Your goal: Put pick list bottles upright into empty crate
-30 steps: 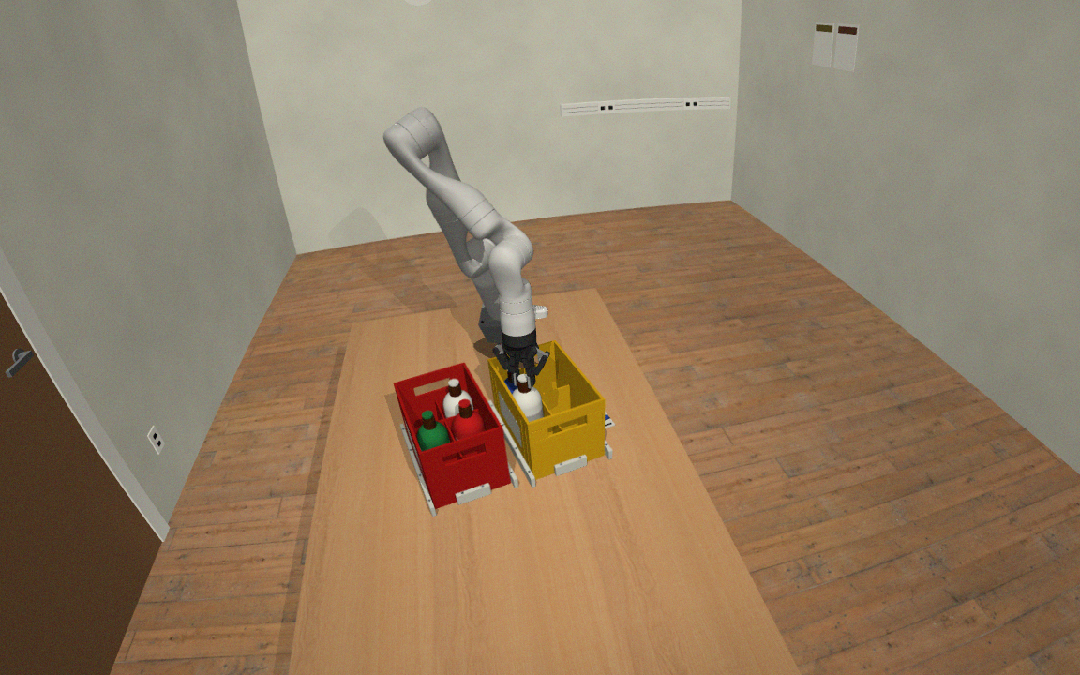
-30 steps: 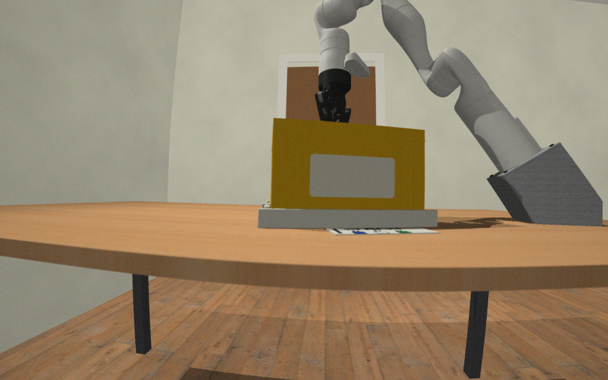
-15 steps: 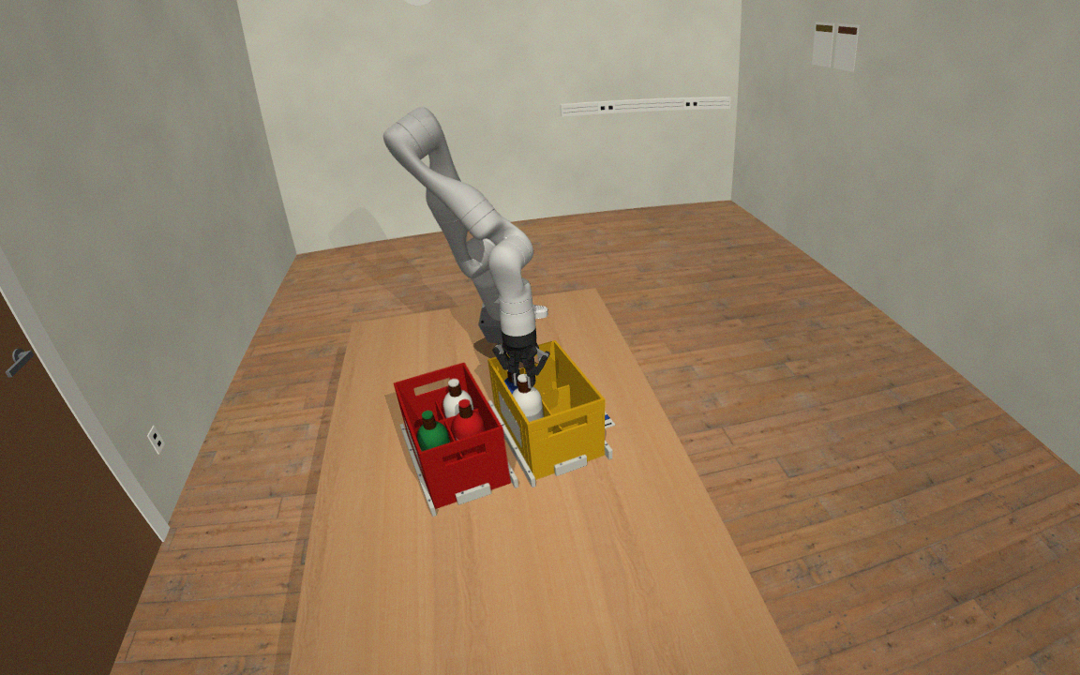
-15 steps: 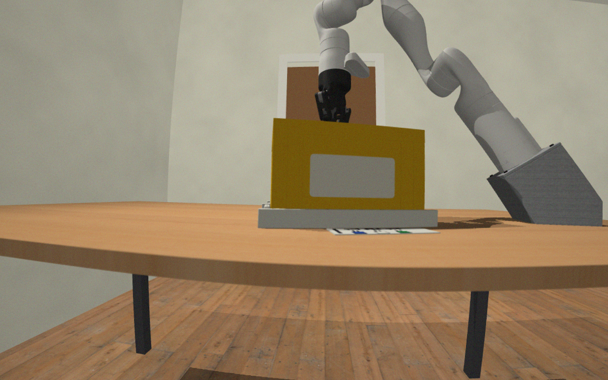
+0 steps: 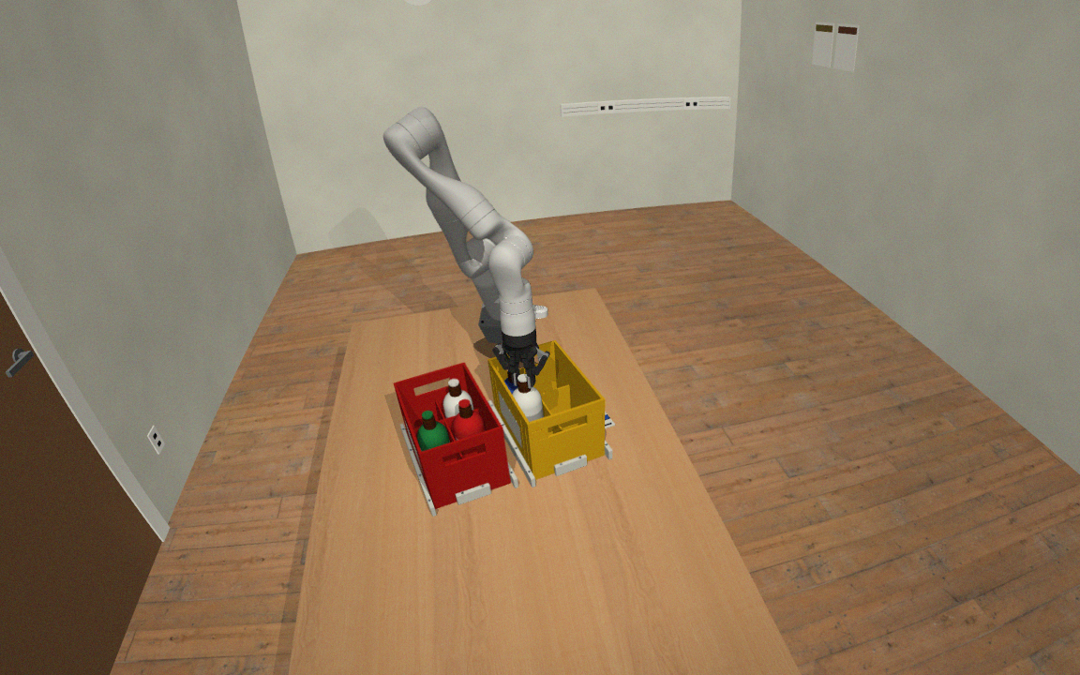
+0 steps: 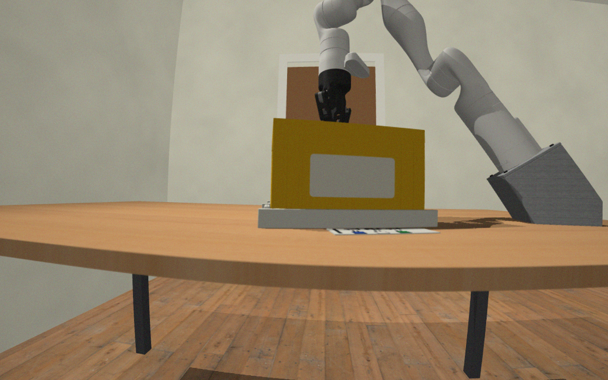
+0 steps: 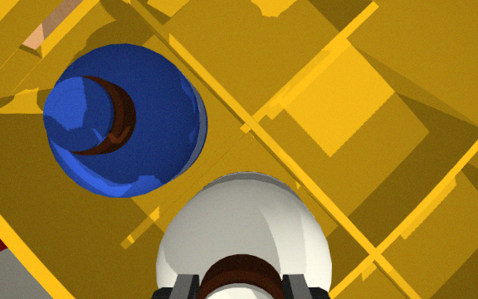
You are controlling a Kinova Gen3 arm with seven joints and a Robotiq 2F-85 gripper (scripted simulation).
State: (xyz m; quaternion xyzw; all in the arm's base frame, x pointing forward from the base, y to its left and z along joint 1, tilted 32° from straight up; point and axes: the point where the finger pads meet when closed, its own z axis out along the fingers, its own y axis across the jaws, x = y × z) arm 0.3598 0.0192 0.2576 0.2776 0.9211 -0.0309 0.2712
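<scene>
My gripper (image 5: 522,382) (image 7: 241,287) is shut on the neck of a white bottle (image 5: 531,404) (image 7: 239,216). The bottle is upright inside the yellow crate (image 5: 581,442) (image 6: 292,189) (image 7: 15,242), in the compartment beside a blue bottle (image 7: 156,104). Its base is hidden, so I cannot tell whether it touches the crate floor. The red crate (image 5: 452,483) holds a green bottle (image 5: 433,434), another white bottle (image 5: 457,402) and a red bottle (image 5: 468,423). The pick list (image 5: 608,422) (image 6: 421,231) shows blue and green marks; its numbers are unreadable at this angle.
The crates stand side by side on the table (image 5: 527,570) (image 6: 107,231), with low pale brackets (image 5: 571,465) (image 6: 344,218) around them. Yellow dividers (image 7: 311,190) rise between compartments. The compartments beyond the long divider in the wrist view hold no bottles.
</scene>
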